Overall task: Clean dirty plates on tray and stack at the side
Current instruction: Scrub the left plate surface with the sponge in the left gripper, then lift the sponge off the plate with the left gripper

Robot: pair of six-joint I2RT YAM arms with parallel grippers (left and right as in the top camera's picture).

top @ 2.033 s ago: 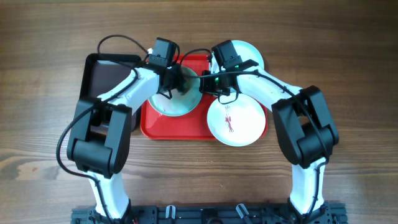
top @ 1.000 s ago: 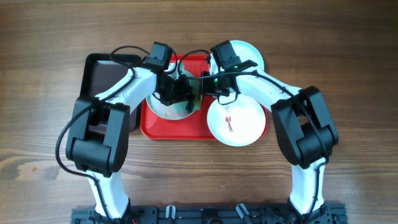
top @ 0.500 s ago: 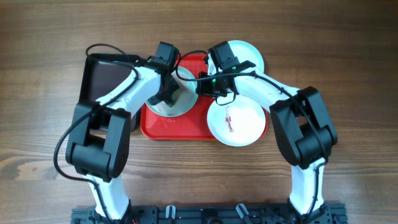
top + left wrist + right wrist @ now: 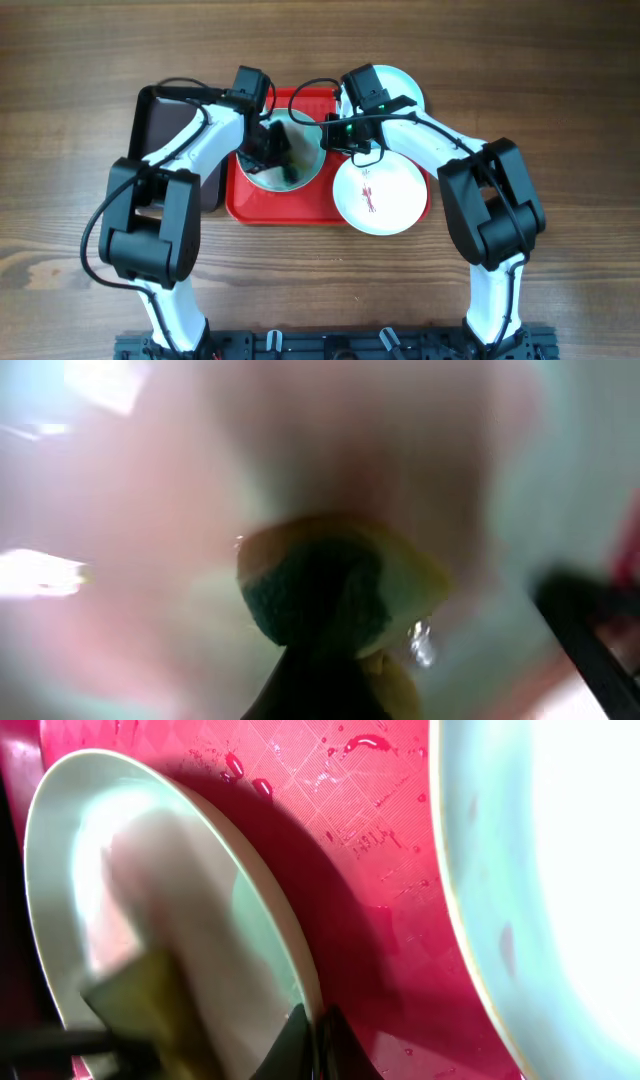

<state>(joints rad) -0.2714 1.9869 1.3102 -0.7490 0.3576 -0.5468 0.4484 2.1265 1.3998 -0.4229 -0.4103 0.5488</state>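
Above red tray (image 4: 262,208), right end effector (image 4: 312,1030) pinches plate (image 4: 90,870) rim; left end effector (image 4: 270,150), gripping sponge (image 4: 330,595), presses inside it.

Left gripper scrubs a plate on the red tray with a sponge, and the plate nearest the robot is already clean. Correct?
No. The plate nearest the robot is dirty, with red streaks at its centre, as the overhead view shows. The rest holds.
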